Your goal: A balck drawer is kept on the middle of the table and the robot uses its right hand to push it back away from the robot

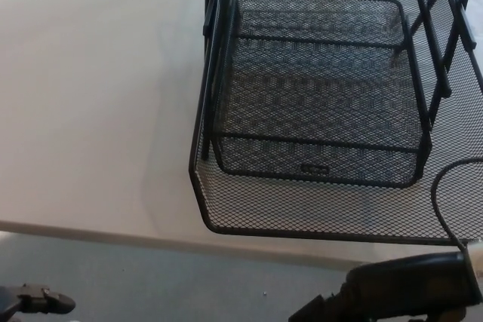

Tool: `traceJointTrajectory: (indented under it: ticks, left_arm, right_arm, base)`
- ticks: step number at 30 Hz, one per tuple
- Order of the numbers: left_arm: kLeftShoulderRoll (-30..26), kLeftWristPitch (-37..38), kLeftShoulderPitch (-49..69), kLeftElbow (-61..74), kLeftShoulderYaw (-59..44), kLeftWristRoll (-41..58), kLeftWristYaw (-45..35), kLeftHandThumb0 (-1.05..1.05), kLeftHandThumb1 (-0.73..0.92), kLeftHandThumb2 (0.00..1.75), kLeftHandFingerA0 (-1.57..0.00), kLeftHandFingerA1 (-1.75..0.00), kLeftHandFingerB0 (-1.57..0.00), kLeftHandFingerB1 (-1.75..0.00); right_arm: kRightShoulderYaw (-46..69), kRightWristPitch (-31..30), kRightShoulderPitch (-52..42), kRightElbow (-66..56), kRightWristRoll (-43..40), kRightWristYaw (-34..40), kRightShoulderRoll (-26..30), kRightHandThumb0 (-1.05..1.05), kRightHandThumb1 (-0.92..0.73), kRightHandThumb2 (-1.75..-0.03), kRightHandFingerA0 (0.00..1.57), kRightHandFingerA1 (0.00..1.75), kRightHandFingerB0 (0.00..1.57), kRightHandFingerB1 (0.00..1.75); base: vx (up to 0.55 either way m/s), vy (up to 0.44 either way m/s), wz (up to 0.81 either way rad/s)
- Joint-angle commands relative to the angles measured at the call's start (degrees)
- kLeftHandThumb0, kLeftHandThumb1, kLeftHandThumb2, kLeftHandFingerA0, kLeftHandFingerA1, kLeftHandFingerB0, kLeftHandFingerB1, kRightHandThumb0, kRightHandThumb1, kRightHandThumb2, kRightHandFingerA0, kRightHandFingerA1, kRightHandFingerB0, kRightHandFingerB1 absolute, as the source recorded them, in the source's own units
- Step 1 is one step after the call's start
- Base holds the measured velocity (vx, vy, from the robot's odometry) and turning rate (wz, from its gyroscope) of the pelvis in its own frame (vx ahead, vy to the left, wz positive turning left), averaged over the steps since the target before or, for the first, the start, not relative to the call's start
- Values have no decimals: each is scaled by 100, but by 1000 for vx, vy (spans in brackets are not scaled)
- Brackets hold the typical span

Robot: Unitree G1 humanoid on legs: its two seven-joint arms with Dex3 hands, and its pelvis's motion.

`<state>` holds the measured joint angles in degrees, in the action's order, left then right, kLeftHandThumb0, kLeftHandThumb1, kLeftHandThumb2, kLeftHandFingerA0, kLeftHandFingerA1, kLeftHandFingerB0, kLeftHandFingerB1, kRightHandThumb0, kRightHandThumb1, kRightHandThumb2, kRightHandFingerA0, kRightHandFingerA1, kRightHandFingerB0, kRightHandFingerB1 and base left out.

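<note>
Black mesh drawer [324, 103] on white table [90, 111], right hand [400, 288] below, fingers' state unclear.

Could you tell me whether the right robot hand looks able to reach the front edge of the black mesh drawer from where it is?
Probably yes: the right robot hand sits just below the drawer's front edge, with only bare table edge between; a looping cable lies nearby.
</note>
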<state>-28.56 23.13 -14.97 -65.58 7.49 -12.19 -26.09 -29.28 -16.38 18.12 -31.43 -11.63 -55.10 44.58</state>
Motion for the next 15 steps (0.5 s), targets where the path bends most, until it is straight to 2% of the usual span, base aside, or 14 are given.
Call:
traceJointTrajectory:
  ticks: [1,13,15]
  left_arm:
    - [-42,134,1,-31,19,-37,26,-62,64,62,-47,-37,-41,-35]
    - [-32,144,-14,-45,36,-35,-12,-60,68,61,-47,-36,-42,-34]
    - [-32,147,-15,-51,38,-33,1,-61,64,62,-47,-37,-41,-35]
  right_arm:
    - [100,-499,411,166,176,-209,37,-72,-92,-70,34,36,26,31]
    - [156,-628,1308,603,443,-369,-81,-74,-92,-70,34,35,27,31]
    - [118,-626,1407,680,511,-376,-139,-74,-92,-70,33,35,27,31]
  base:
    - [0,0,0]
    - [0,0,0]
    - [0,0,0]
